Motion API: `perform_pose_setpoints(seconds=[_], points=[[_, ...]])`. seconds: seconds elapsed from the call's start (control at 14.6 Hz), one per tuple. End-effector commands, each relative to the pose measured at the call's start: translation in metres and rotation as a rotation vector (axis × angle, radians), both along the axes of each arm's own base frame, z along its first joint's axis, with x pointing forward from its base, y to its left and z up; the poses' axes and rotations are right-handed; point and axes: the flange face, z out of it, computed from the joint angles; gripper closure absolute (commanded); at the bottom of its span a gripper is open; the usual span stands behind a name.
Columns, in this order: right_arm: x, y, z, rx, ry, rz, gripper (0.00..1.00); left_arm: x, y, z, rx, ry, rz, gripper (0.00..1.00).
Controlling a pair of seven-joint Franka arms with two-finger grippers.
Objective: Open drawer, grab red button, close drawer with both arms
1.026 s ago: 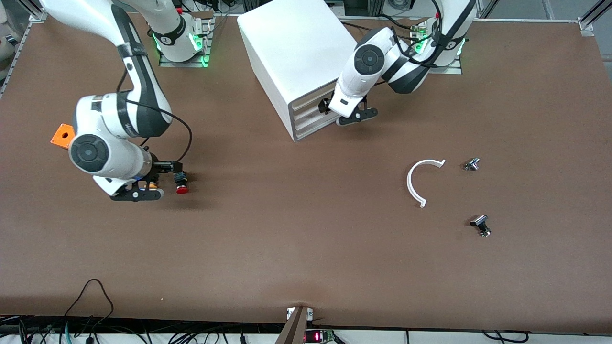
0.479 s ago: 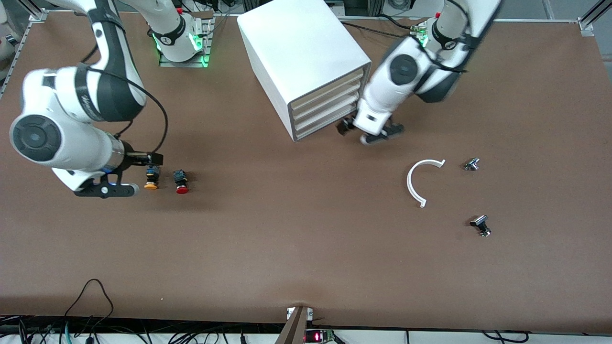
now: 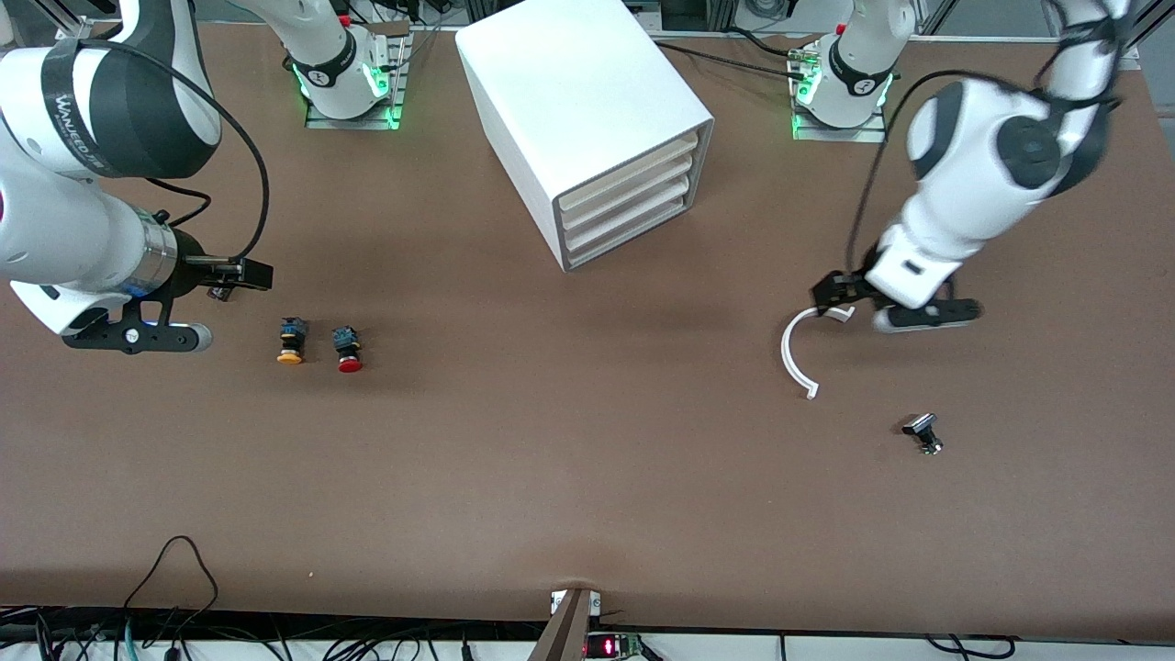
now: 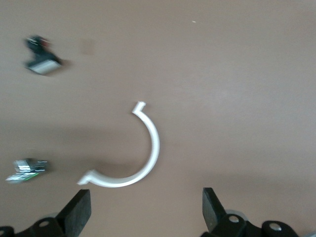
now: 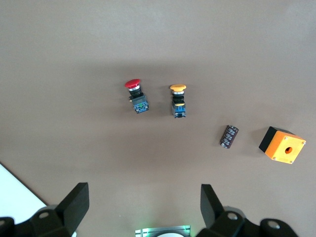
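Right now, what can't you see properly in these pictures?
- Orange box and small dark cylinder: in the front view the right arm covers the box and part of the cylinder; only the right wrist view shows them fully.
- One small metal part: blurred in the left wrist view, covered in the front view by the left gripper.
- Drawers: all shut, so their insides are hidden.

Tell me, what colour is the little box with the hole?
Orange with a black base, clearest in the right wrist view.
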Motion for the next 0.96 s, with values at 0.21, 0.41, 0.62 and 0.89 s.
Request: perform_pose_setpoints(seconds=[0.21, 0.41, 0.62, 0.89], points=[[0.007, -0.021, 0.008, 0.065, -0.021, -0.078, 0.00, -0.016, 0.079, 0.134, 0.030, 0.089, -0.112, 0.01], [0.007, -0.037, 0.011, 0.063, -0.027, -0.083, 0.00, -0.013, 0.097, 0.147, 0.064, 0.088, -0.099, 0.01], [0.005, -0.055, 0.047, 0.064, -0.091, -0.105, 0.00, -0.015, 0.099, 0.145, 0.069, 0.106, -0.101, 0.01], [-0.005, -0.062, 0.079, 0.048, -0.147, -0.121, 0.00, -0.016, 0.094, 0.145, 0.069, 0.114, -0.106, 0.01]])
